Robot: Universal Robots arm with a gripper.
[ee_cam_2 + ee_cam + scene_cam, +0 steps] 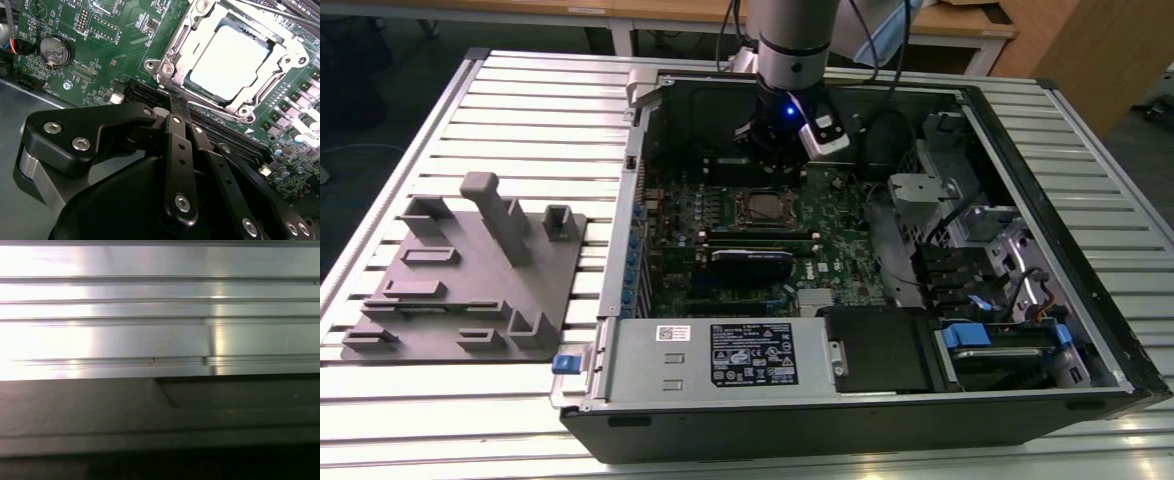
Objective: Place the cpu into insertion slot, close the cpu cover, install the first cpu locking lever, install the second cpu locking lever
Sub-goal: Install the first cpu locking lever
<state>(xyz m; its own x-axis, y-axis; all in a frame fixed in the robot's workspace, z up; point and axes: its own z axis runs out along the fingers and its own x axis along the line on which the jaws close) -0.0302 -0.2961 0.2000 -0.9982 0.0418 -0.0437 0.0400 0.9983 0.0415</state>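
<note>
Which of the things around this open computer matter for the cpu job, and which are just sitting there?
Part of the job:
cpu, seated in the insertion slot
cpu cover, lying around the cpu
gripper, hanging beside the slot

Just lying about:
coin battery
grey fixture block on the table
power supply

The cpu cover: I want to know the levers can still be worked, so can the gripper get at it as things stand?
Probably yes: the cpu cover lies open to above, and the gripper sits just beside it.

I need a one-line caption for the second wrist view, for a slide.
Gripper poised over the green board, near the socket where the chip sits under its metal cover.
</note>
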